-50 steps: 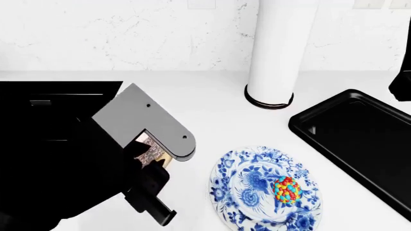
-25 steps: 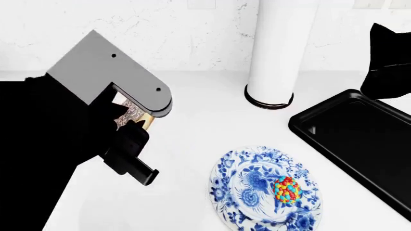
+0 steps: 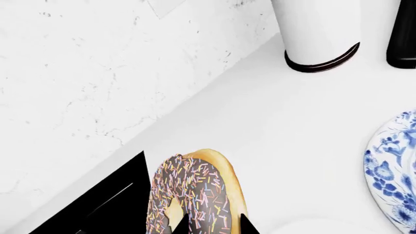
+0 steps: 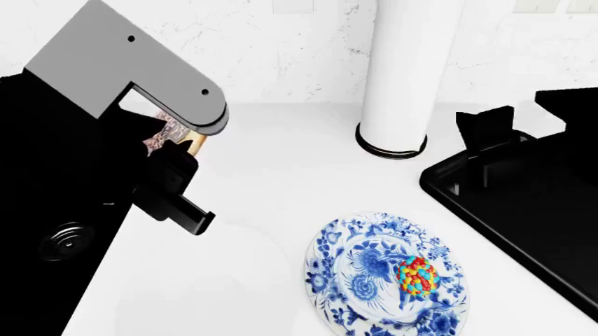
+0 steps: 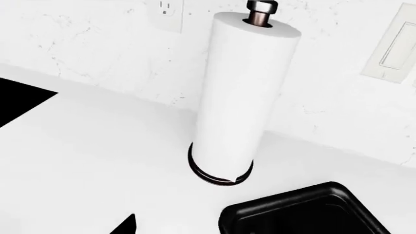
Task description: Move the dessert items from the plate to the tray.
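Observation:
My left gripper (image 3: 212,227) is shut on the frosted, sprinkled donut (image 3: 195,190), with a dark fingertip on each side of its ring. In the head view the donut (image 4: 172,135) hangs under the grey left wrist, over the counter beside the sink. The candy-covered ball (image 4: 418,274) lies on the blue-and-white plate (image 4: 351,280). The black tray (image 4: 533,210) sits at the right, with one corner (image 5: 299,214) in the right wrist view. My right gripper (image 4: 500,129) hovers over the tray's far corner. It is open and holds nothing; a single fingertip (image 5: 127,225) shows.
A tall paper towel roll (image 4: 407,77) stands on its holder between the two arms, against the marble wall. The black sink (image 4: 56,231) with its drain is at the left. The plate's rim (image 3: 398,170) also shows in the left wrist view.
The left arm rose and drew back leftward with the donut, away from the plate. The right arm swung in from the right, over the tray's far corner.

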Tool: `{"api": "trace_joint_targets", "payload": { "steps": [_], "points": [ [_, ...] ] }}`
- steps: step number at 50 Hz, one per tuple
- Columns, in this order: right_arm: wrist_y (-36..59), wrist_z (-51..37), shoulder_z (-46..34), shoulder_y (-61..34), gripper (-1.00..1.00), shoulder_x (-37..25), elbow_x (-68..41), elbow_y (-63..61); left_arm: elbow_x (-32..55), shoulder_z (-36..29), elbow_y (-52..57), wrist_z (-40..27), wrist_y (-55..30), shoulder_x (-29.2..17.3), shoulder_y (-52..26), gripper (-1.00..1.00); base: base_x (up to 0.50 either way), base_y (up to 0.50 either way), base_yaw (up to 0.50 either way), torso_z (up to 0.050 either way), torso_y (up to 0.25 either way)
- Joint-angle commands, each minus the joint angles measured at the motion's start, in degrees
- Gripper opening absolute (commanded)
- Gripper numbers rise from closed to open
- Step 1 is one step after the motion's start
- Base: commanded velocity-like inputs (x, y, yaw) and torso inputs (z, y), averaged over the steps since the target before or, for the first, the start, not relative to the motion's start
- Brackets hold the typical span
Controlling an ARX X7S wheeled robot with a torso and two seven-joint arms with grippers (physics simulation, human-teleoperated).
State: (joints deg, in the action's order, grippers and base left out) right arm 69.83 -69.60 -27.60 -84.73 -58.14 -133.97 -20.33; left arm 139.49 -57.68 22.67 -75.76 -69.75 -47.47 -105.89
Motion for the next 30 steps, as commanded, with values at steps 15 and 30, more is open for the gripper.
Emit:
{"api": "trace_joint_targets", "payload": {
  "steps": [15, 30],
  "points": [
    [1.2, -3.8, -11.7, -4.0, 1.00, -0.4, -11.4, 2.3, -2.2, 1.2, 1.4, 1.7, 0.5, -1.3, 0.5, -1.00, 0.00, 0.00, 0.00, 0.000, 0.000],
    [1.7, -1.5, -15.2, -0.4, 1.00, 0.7, -12.9, 3.4, -3.1, 0.3, 1.1, 1.5, 0.0, -1.4, -0.2, -1.00, 0.00, 0.00, 0.00, 0.000, 0.000]
  ]
}}
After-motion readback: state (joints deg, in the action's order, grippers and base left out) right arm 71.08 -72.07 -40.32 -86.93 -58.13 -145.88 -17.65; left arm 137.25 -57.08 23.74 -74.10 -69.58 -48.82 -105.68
